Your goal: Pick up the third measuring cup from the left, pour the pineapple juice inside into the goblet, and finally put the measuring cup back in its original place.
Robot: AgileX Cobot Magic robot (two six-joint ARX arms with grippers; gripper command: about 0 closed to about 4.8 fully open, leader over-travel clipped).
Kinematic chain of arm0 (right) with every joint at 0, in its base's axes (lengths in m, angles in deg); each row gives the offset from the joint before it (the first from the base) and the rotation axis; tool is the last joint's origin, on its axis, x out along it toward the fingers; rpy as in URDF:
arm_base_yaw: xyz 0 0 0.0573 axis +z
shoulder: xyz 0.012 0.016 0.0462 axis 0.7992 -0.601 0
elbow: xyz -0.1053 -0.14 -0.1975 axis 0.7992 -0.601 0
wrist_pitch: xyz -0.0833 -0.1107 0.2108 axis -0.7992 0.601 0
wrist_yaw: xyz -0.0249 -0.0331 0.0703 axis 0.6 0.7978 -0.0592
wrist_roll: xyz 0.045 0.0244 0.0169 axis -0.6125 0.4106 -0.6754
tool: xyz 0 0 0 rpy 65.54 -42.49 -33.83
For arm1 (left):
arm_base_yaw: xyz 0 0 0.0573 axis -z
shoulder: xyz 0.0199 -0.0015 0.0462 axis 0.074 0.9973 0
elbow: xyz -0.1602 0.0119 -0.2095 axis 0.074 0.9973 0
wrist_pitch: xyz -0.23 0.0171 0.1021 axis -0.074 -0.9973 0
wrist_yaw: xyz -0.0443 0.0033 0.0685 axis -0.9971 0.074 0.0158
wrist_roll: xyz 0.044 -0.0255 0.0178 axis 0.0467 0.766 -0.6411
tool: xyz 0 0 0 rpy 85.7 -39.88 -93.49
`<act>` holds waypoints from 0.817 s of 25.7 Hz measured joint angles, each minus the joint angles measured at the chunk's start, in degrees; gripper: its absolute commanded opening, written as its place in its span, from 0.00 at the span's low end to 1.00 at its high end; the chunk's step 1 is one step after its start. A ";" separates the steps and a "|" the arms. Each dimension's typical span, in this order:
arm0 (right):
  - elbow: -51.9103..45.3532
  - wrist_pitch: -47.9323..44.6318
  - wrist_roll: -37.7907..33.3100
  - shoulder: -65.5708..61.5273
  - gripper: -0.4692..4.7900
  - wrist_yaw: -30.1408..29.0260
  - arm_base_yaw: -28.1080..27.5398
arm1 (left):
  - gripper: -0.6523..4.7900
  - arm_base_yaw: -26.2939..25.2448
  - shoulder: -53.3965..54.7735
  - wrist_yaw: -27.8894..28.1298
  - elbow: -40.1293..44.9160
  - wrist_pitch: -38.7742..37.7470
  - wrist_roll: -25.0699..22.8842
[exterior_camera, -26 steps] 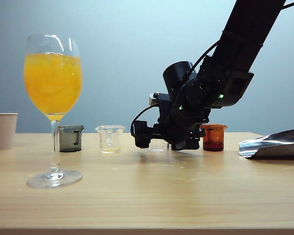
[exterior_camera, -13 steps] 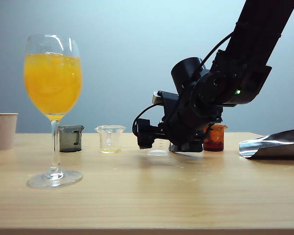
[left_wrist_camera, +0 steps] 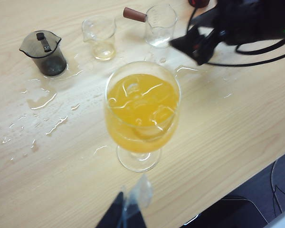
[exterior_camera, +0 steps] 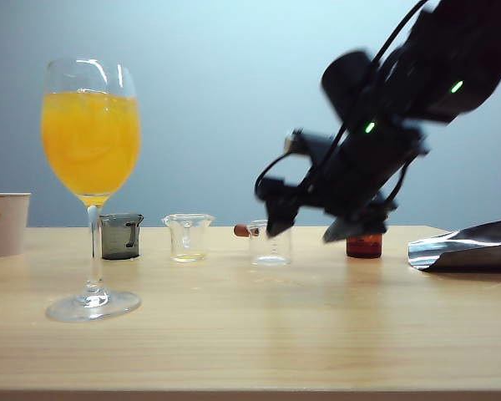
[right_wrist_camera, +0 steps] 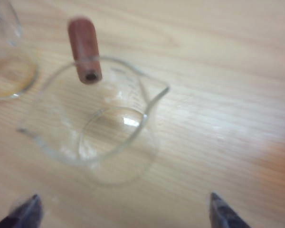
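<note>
Third measuring cup (exterior_camera: 270,243) stands upright on the table (exterior_camera: 250,334), empty as far as I can tell, reddish stub handle (exterior_camera: 241,230) pointing toward the goblet (exterior_camera: 90,184). Goblet well apart from it, on the far side of two other cups, bowl filled with orange-yellow juice (exterior_camera: 90,142). So the pour looks done and the cup looks set back in the row; step in hand reads as release and retreat.

Doing it well: lift the right gripper (exterior_camera: 305,227) clear straight up and away from the third measuring cup, keeping both fingertips off rim and handle so it isn't tipped or dragged. Also mind the amber cup (exterior_camera: 364,245) just behind the gripper, on the side of the third measuring cup away from the goblet. Table is wet with spilled drops near the goblet in the left wrist view, so a nudged cup may slide.

Pose: right gripper hovers just above and beside the third measuring cup, tilted down toward it, arm slanting up and away from the goblet. Jaws spread wide, nothing held; right wrist view shows both tips either side, the cup (right_wrist_camera: 92,128) free between and beyond them.

Left gripper (left_wrist_camera: 126,216) is held high above the table, looking down on the goblet; only dark tips visible, opening cannot be told, not holding anything visible.
</note>
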 measured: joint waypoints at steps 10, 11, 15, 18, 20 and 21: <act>-6.03 28.06 4.68 37.24 0.09 1.20 -0.17 | 0.11 -0.02 0.00 0.00 0.00 0.00 0.00; -5.99 30.27 5.31 42.66 0.09 2.45 -0.17 | 0.11 -0.02 0.00 0.00 0.00 0.00 0.00; -6.10 41.72 6.73 59.10 0.09 3.85 -3.96 | 0.11 -0.02 0.00 0.00 0.00 0.00 0.00; -5.97 49.29 7.06 70.97 0.09 4.57 -7.93 | 0.11 -0.09 -0.37 0.00 0.02 0.00 0.00; -7.04 51.78 7.13 79.36 0.09 4.87 -11.32 | 0.11 -0.15 -2.10 -0.13 0.00 0.02 0.00; -8.79 52.33 7.04 85.85 0.09 5.11 -13.31 | 0.11 -0.83 -3.39 -0.44 0.00 -0.02 0.00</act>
